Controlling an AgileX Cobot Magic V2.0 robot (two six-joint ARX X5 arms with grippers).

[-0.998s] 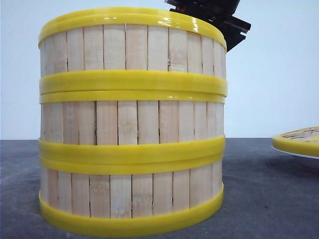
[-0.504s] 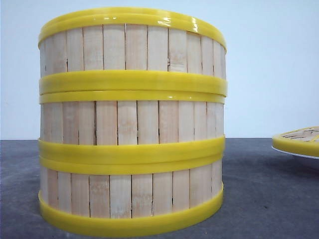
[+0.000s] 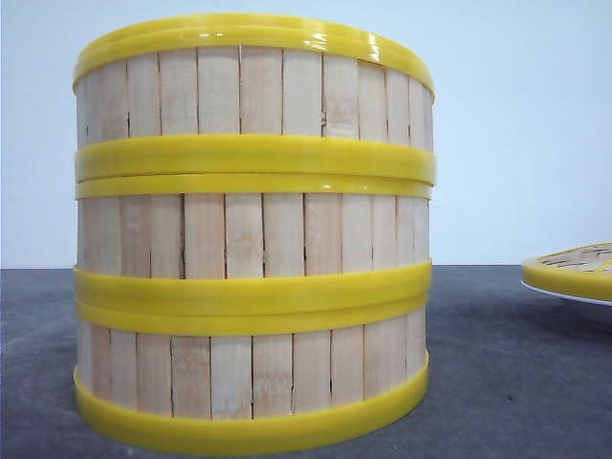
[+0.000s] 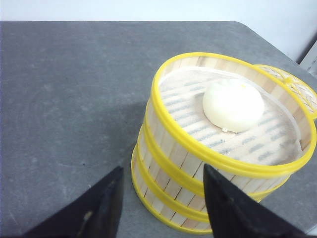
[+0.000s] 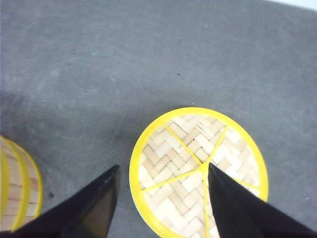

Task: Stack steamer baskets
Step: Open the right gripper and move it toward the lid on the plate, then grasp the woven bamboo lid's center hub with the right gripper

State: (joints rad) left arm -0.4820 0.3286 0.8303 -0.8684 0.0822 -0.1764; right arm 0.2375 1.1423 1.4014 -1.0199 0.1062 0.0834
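You've got three steamer baskets (image 3: 253, 234) stacked in one column on the gray table (image 4: 64, 99), a white bun (image 4: 233, 105) in the top one. Your left gripper (image 4: 161, 208) is spread, empty, beside the stack. Your right gripper (image 5: 163, 206) is spread above the woven lid (image 5: 198, 171), holding nothing.
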